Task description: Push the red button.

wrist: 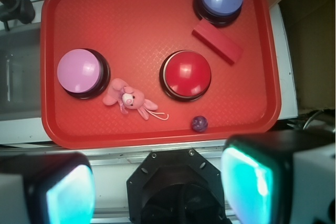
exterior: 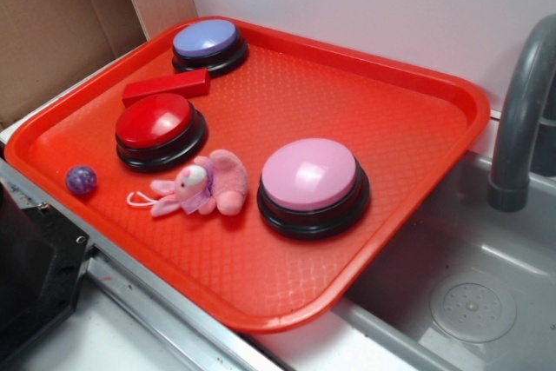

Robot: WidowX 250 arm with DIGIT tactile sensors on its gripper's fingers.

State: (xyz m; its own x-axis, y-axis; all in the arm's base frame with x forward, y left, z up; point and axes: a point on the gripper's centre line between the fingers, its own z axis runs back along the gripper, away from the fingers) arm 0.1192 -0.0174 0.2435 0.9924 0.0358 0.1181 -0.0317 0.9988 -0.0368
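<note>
Red button (exterior: 155, 121) (wrist: 186, 73) on a black base, resting on the orange tray (exterior: 417, 119) (wrist: 131, 19), between a red rectangular block (exterior: 166, 86) and a pink plush rabbit (exterior: 201, 184). Pink button (exterior: 310, 175) and blue button (exterior: 205, 38) farther off. Gripper (wrist: 157, 182) high above, fingers (wrist: 247, 179) spread, touching nothing.

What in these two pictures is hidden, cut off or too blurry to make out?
- Gripper: absent from the exterior view. In the wrist view its two fingers are blurred and cut by the bottom edge, set wide apart.
- Faucet: top cut by the right edge, exterior view.
- Purple ball: too small to read its pattern.
- Red button: its far side is hidden by its own dome in the exterior view.
</note>
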